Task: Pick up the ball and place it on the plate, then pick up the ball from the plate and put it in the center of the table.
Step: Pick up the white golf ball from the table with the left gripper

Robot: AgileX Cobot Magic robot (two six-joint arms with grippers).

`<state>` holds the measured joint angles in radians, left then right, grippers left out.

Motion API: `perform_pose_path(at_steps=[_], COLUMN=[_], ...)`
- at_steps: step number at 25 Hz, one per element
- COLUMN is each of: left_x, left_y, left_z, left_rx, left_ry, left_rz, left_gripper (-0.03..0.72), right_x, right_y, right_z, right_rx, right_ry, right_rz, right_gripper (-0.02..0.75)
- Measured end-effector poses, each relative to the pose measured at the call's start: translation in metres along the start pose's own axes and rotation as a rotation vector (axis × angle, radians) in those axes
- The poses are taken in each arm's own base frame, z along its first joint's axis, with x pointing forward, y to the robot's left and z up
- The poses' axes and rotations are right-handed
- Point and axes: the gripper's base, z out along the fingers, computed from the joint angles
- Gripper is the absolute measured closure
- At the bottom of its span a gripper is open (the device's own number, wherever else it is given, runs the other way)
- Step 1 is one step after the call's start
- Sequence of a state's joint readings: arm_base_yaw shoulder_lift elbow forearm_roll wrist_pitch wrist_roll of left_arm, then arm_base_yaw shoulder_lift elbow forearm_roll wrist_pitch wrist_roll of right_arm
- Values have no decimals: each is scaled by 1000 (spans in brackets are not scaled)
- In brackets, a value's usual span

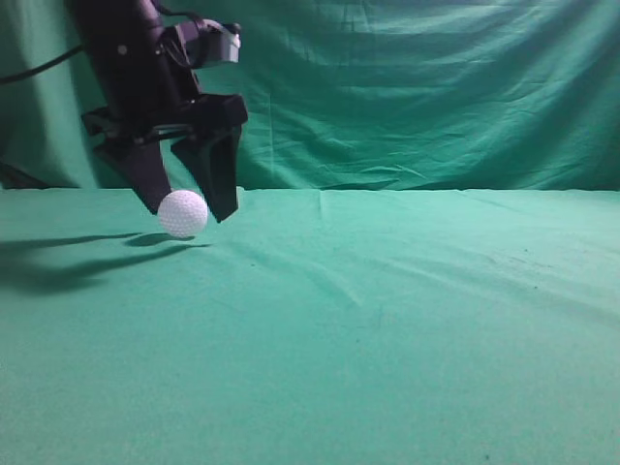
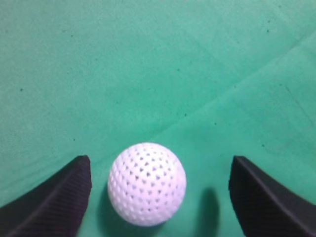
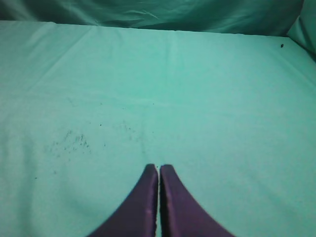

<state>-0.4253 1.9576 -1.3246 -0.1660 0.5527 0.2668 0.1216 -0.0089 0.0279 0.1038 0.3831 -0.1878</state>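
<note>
- The left gripper [image 1: 186,205] is hanging over the far left of the tabletop [image 1: 387,320], with its jaws spread wide.
- The ball [image 1: 183,213] is sitting between the jaws, and it looks like it is resting on the green cloth.
- In the left wrist view the ball [image 2: 146,183] is sitting nearer one jaw, with a bigger gap on the other side.
- I think the arm is getting ready to pick it up. It should be sliding over so the ball is in the middle, then squeezing slowly so the ball is not rolling away.
- No plate is showing in any view.
- The right gripper [image 3: 158,170] is waiting over bare cloth with its jaws pressed together, holding nothing.
</note>
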Motion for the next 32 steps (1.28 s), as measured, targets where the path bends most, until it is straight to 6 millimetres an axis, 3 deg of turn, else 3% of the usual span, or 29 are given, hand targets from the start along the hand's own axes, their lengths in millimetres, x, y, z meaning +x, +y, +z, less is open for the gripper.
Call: perform_pose_path(at_steps=[10, 15, 21, 25, 32], left_x=[1, 1, 2, -1, 3], left_y=[1, 1, 2, 0, 19], left_z=[10, 10, 7, -17, -87], left_rx=[-1, -3, -11, -12, -58], left_ry=[15, 15, 31, 28, 38], left_rz=[1, 3, 23, 34, -136], left_gripper=[112, 374, 382, 382, 382], right_x=[0, 0, 0, 0, 0], right_y=[0, 0, 0, 0, 0], right_z=[0, 0, 0, 0, 0], right_rx=[0, 0, -1, -1, -1], right_ry=[0, 0, 0, 0, 0], right_rz=[0, 0, 2, 2, 2], right_gripper=[738, 738, 738, 738, 738])
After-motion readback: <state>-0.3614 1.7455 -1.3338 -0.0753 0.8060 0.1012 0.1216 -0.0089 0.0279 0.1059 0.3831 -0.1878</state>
